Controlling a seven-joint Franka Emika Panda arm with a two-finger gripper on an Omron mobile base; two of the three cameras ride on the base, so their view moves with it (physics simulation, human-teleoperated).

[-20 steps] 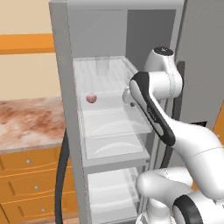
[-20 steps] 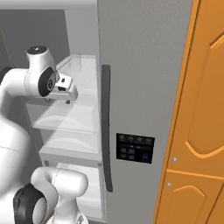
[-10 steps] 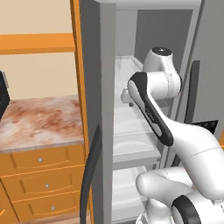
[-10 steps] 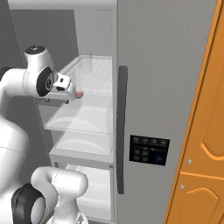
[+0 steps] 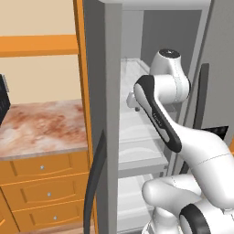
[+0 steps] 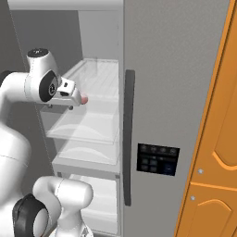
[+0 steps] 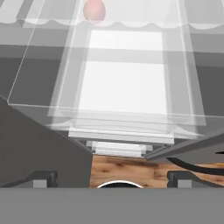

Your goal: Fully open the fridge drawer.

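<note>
Fridge [image 6: 166, 69]: centre of both base views, its door open so I see the stacked clear drawers.
Target drawer [image 7: 127, 87]: fills the middle of the hand view; I judge it partly out at most.
Gripper [image 6: 69, 98]: middle left of the right base view, just in front of the shelves; I cannot tell how wide its jaws stand, and I see nothing held.
Red ball [image 7: 94, 9]: top of the hand view.
Progress: I judge the pull undone; grasping and drawing remain.
</note>
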